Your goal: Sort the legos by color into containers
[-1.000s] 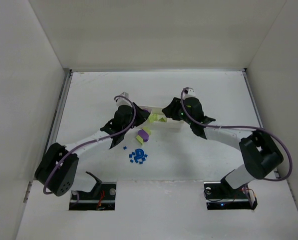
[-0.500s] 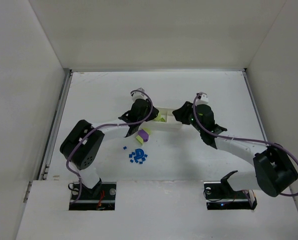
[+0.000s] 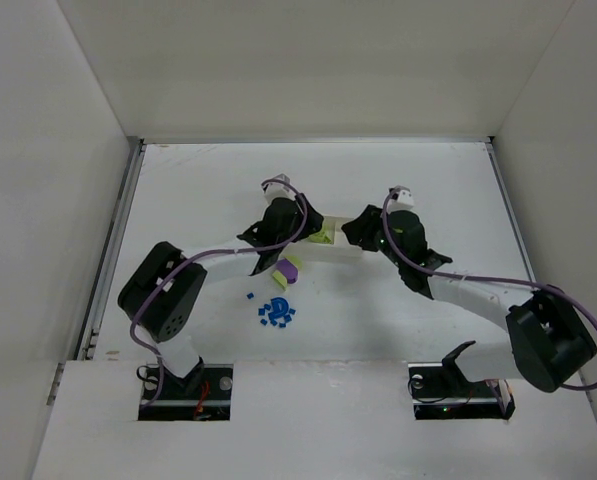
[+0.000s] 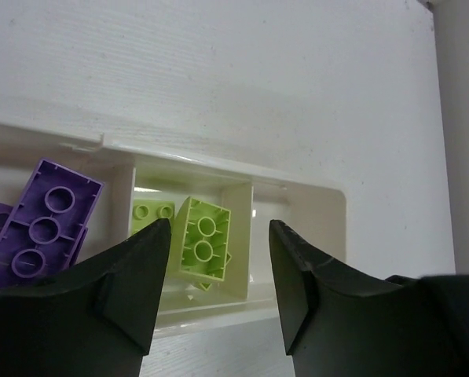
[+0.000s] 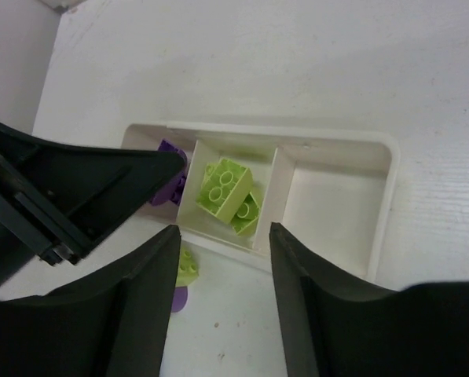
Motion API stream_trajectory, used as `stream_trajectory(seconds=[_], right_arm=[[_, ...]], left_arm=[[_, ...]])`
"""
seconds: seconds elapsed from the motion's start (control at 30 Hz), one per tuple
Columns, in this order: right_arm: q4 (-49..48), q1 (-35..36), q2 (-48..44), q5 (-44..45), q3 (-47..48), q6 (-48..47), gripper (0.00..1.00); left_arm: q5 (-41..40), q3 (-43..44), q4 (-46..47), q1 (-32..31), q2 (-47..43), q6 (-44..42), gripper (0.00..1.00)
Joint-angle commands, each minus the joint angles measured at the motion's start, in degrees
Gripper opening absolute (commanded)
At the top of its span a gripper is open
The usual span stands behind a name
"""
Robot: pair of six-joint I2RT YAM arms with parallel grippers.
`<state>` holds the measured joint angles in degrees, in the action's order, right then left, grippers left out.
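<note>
- My left gripper (image 3: 276, 226) hangs over the left end of the white tray (image 4: 298, 191). The jaws are parted wide and hold nothing (its wrist camera sees the tray floor through the gap).
- Left compartment: a purple brick (image 4: 47, 221) lies hollow underside up at a slant. A second purple edge shows beside it at the frame's left border.
- On the table (image 3: 183, 195), just on the near side of the tray and outside every compartment, lies a two-colour pair (image 3: 287, 270), purple joined to yellow-green.
- Nearer my bases, apart from that pair, is a cluster of tiny blue pieces (image 3: 276, 313). One stray piece sits a little to its left.
- Middle compartment: yellow-green bricks (image 4: 203, 239). One is propped at a tilt on the others, with its hollow underside towards the left wrist camera.
- My right gripper (image 3: 364, 229) hangs at the tray's right end. Its jaws are about as wide as the left's, with nothing between them. From its wrist view, the yellow-green bricks lie just ahead of the gap, and the body of the left gripper covers part of the purple brick.
</note>
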<state>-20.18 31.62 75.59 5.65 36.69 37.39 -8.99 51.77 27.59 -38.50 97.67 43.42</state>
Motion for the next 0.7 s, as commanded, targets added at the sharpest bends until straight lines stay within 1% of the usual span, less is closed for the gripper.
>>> stream_trajectory(seconds=[0.0, 0.07, 0.1, 0.17, 0.2, 0.23, 0.27, 0.33, 0.37, 0.4, 0.53, 0.67], right_arm=[[-1.97, 2.70, 1.04, 0.06, 2.59, -2.31, 0.50], [-0.22, 4.98, 1.49, -0.64, 3.56, -3.28, 0.38], [0.75, 6.38, 1.57, -1.08, 3.92, -3.46, 0.35], [1.72, 9.54, 1.66, -1.26, 4.18, -3.37, 0.33], [1.99, 11.73, 1.66, -0.91, 4.01, -3.29, 0.35], [1.99, 13.32, 2.01, -0.73, 3.92, -3.28, 0.39], [2.17, 14.82, 2.54, -0.55, 3.83, -3.28, 0.46], [3.04, 17.11, 4.20, -0.29, 4.27, -3.02, 0.66], [3.31, 17.99, 5.26, -0.11, 4.71, -3.11, 0.73], [3.92, 18.78, 6.75, 0.06, 5.49, -3.02, 0.77], [5.59, 19.14, 9.75, 2.16, 7.26, -1.01, 0.76], [5.33, 18.79, 7.74, 4.02, 5.77, 1.11, 0.75]], left_arm=[[-1.82, -1.92, 1.94, 1.01, -7.56, -1.67, 0.50], [-1.90, -4.38, 1.59, 1.63, -11.51, -2.02, 0.50], [-1.99, -5.96, 1.24, 1.89, -13.80, -2.02, 0.49], [-2.08, -9.39, 0.27, 2.42, -18.11, -1.76, 0.48], [-2.08, -11.06, -0.43, 2.60, -20.39, -1.67, 0.48], [-2.17, -12.73, -1.31, 2.77, -22.50, -1.50, 0.47], [-2.34, -14.31, -2.19, 2.86, -24.44, -1.41, 0.47], [-2.69, -17.13, -4.29, 3.04, -28.04, -0.88, 0.47], [-2.87, -18.44, -5.43, 3.13, -29.71, -0.71, 0.46], [-3.22, -19.41, -6.40, 3.04, -31.12, -0.44, 0.46], [-5.06, -23.19, -10.71, 1.64, -36.05, 0.26, 0.46], [-6.65, -26.18, -13.97, -0.12, -38.07, -0.61, 0.46]])
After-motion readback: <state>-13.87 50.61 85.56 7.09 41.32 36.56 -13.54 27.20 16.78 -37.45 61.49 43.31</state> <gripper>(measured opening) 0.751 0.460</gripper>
